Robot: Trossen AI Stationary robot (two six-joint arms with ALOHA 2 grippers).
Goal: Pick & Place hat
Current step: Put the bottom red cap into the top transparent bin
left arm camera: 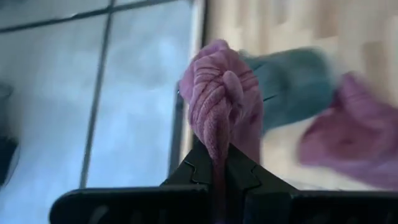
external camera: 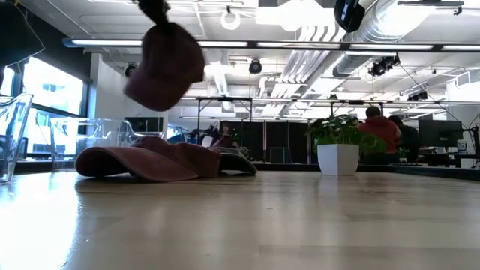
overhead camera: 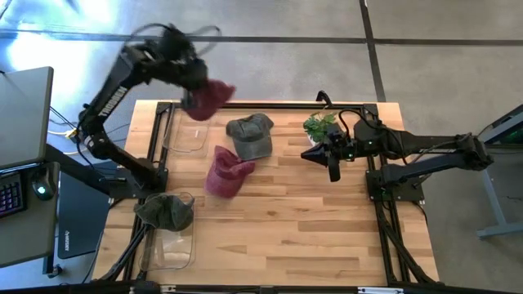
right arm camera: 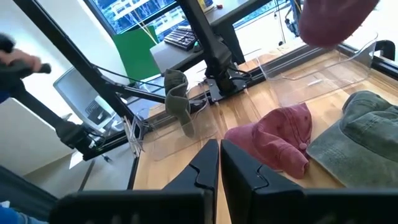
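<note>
Black jointed arms, dark cables

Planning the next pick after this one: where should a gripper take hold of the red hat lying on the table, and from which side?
Grip the red hat on its bunched crown, coming straight down from above. It lies slumped on the table, so the crumpled fabric probably offers a fold to pinch, while the brim looks flat against the wood. The green hat sits close beside it, so a side approach seems riskier.

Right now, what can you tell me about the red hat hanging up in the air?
The dark red hat is a soft cloth cap, faded and crumpled. The left end effector is shut on a bunched fold of it, so it dangles limp, well above the table, over the clear bin at the table's far left edge. Nothing else touches it.
</note>
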